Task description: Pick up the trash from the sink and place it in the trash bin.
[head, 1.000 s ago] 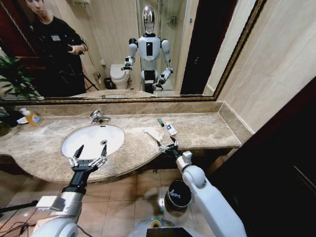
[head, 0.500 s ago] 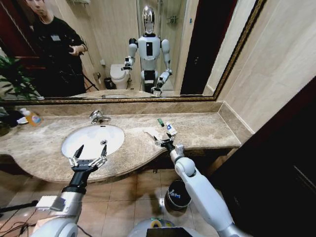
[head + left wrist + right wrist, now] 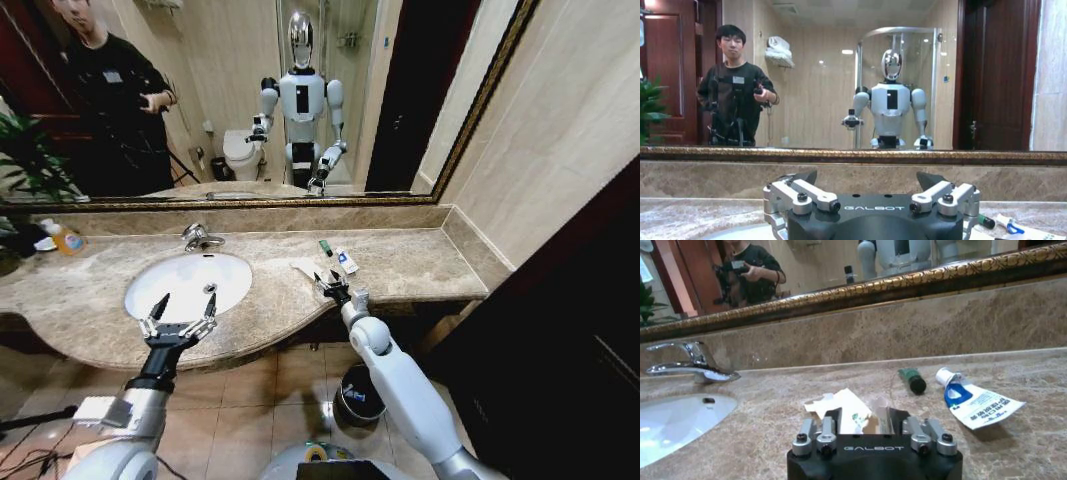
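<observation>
At far left of the head view, a yellow-orange bottle (image 3: pixel 67 238) stands on the marble counter (image 3: pixel 420 265) below the mirror (image 3: pixel 250 100). Lower left, the left gripper (image 3: pixel 179 318) hangs over the front rim of the white sink (image 3: pixel 185 280), its 2 fingers spread wide apart, with the chrome tap (image 3: pixel 200 237) behind the basin. At centre frame, the right gripper (image 3: pixel 327 281) sits low on the counter at a flat white paper wrapper (image 3: pixel 306 268); in the right wrist view the paper (image 3: pixel 840 407) lies between its parted fingers (image 3: pixel 832 420), though whether they touch it cannot be told. Just right of it lie a small dark-green piece (image 3: pixel 325 247) and a white tube with blue marks (image 3: pixel 346 261), both on the marble. Below, at lower centre, the dark trash bin (image 3: pixel 360 395) stands on the tiled floor, partly hidden by the right arm.
</observation>
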